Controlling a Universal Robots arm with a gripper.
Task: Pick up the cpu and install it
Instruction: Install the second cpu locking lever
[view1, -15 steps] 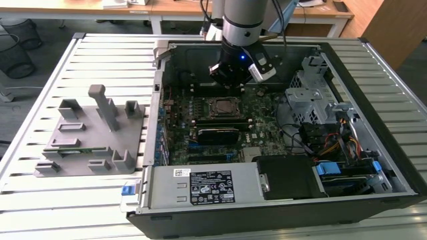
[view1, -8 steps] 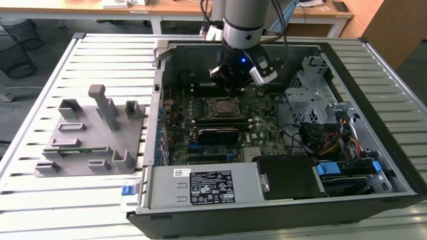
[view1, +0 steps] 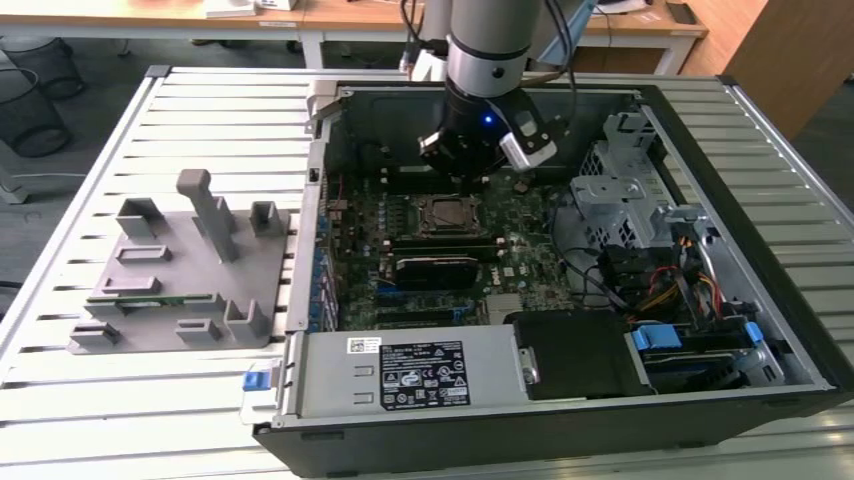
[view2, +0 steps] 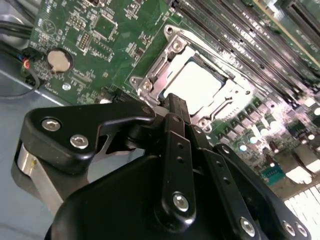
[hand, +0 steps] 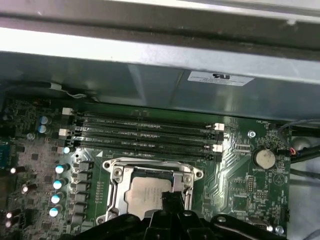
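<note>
The cpu (view1: 441, 212) lies flat inside the metal-rimmed socket frame (view1: 442, 229) on the green motherboard, within the open computer case. In both wrist views its shiny silver top (view2: 200, 82) (hand: 145, 192) sits level in the frame. My gripper (view1: 470, 168) hangs just above the board, at the socket's far edge in the exterior view. Its black fingers (view2: 175, 107) meet at one tip with nothing between them, and that tip (hand: 170, 200) overlaps the socket's rim.
A grey plastic fixture (view1: 187, 270) with a green memory stick (view1: 147, 298) lies on the slatted table at the exterior view's left. The case holds a power supply (view1: 400, 372), a drive cage (view1: 627, 185) and cables (view1: 667, 290). Several memory slots (hand: 145, 132) run beside the socket.
</note>
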